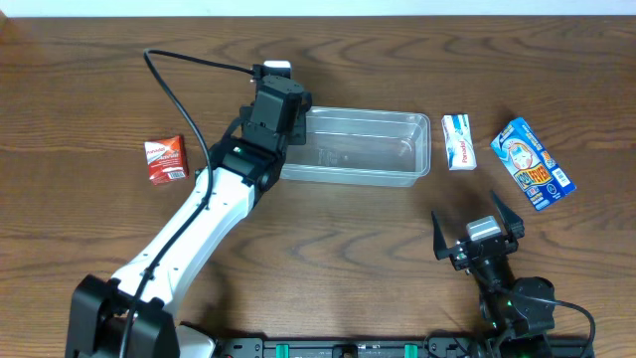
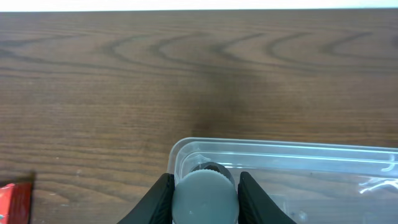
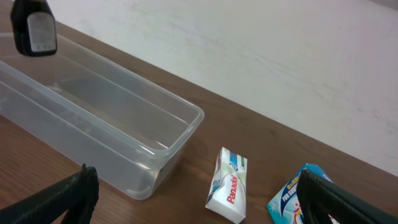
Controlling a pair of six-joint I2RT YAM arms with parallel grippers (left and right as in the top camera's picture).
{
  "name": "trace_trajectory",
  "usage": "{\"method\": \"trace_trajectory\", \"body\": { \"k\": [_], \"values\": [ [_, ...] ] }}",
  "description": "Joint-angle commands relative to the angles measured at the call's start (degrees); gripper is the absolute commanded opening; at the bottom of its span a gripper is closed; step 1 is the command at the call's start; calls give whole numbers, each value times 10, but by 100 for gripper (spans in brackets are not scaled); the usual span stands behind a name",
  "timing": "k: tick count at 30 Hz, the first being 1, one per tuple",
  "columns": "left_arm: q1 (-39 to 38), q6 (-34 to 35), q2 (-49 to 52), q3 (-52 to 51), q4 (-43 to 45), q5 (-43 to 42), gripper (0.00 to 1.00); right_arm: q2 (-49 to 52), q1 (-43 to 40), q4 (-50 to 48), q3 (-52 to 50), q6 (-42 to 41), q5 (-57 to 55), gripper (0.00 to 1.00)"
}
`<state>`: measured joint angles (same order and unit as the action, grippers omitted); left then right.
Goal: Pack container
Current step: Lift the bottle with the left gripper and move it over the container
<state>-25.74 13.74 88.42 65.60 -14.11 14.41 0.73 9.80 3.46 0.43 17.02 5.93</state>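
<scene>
L end of container (image 1: 368, 149) under L arm (image 1: 214, 204); red box (image 2: 13, 202) partly off-frame

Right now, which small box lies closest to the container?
The white Panadol box, just beyond the container's right end; the blue box lies farther right, the red box well off left.

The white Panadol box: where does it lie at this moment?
In the overhead view the white Panadol box lies on the robot's right side, between the container's right end and the blue box.
</scene>
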Motion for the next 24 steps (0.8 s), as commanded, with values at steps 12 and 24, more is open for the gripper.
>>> {"method": "trace_trajectory", "body": {
  "k": [12,24],
  "values": [
    [-1,31,60,6,27,49,28,-1,-8,2,-1,4,1,99],
    [-1,76,71,6,29,61,28,-1,-8,2,-1,4,1,99]
  ]
}}
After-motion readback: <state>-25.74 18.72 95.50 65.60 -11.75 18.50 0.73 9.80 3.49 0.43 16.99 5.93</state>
